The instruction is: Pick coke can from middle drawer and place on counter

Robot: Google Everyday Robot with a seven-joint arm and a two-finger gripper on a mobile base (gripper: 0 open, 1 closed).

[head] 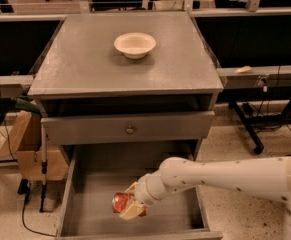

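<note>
The coke can (121, 202) is a small red can held on its side in the open middle drawer (92, 184), near the drawer's front centre. My gripper (129, 204) reaches down into the drawer from the right on a white arm, and its cream fingers (130, 212) are closed around the can. The can is at or above the drawer floor; I cannot tell which. The counter (85, 64) is the flat grey top of the cabinet above.
A cream bowl (135, 44) stands on the counter toward the back centre. A closed grey drawer front with a brass knob (130, 130) overhangs the open drawer. A cardboard box (27, 146) and a cable sit left of the cabinet. Dark desks stand on both sides.
</note>
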